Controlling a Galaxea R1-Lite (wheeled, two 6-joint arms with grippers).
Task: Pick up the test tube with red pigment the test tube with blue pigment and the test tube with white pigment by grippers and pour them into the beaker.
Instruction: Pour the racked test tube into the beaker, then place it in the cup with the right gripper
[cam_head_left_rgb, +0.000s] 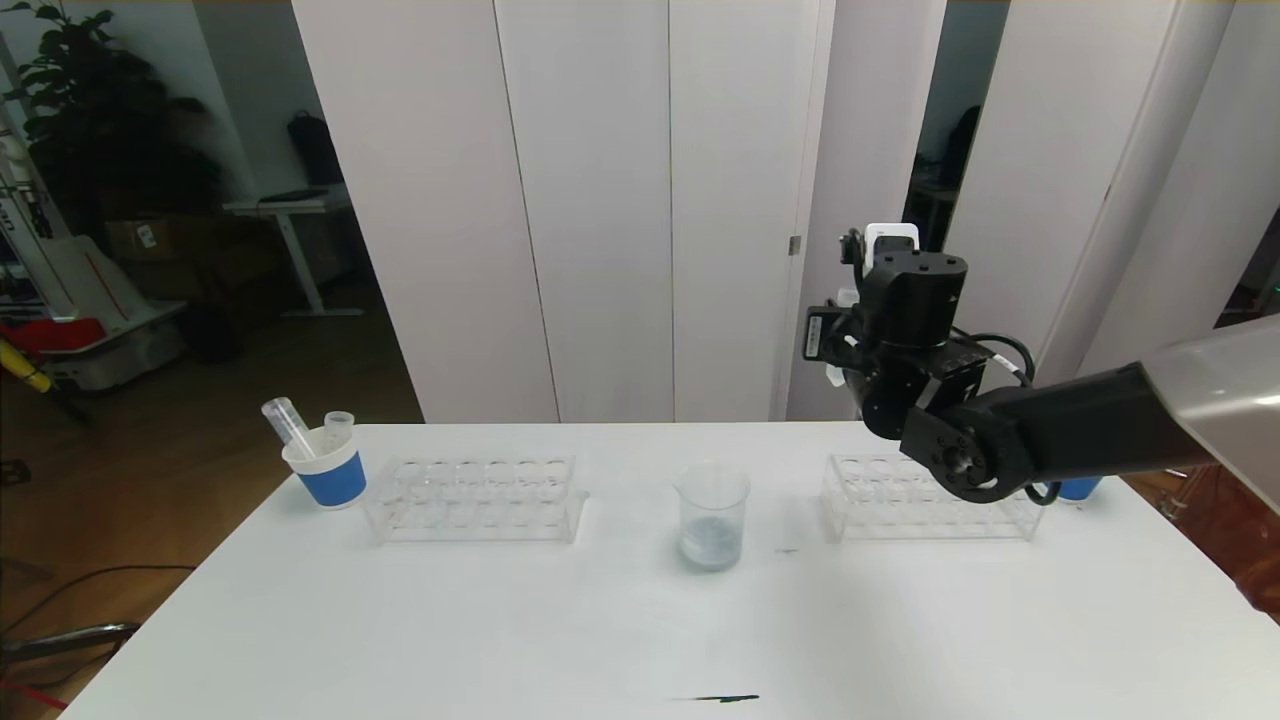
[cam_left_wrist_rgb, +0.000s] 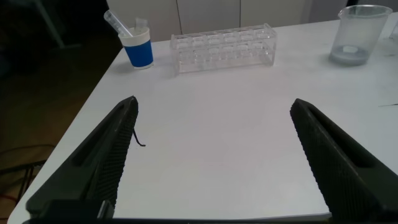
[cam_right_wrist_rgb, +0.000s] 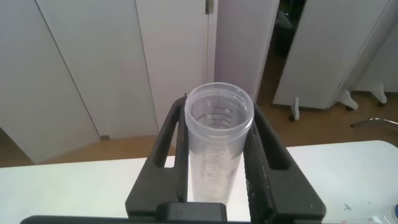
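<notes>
While our right gripper (cam_right_wrist_rgb: 219, 163) hangs raised above the right clear plastic rack (cam_head_left_rgb: 925, 497), its 2 black fingers are clamped on a clear, ribbed-mouthed test tube (cam_right_wrist_rgb: 214, 146) held upright, whose pigment we cannot make out. The beaker (cam_head_left_rgb: 712, 516), clear and cylindrical with a flared rim, stands on the smooth white table (cam_head_left_rgb: 640, 640) between the 2 racks and holds a shallow pale blue-grey pool. Our left gripper (cam_left_wrist_rgb: 214, 168) hovers low over the table with its textured fingers spread wide around nothing, facing the left rack (cam_left_wrist_rgb: 222, 48) and a blue-banded white cup (cam_left_wrist_rgb: 138, 50) holding 2 clear tubes.
</notes>
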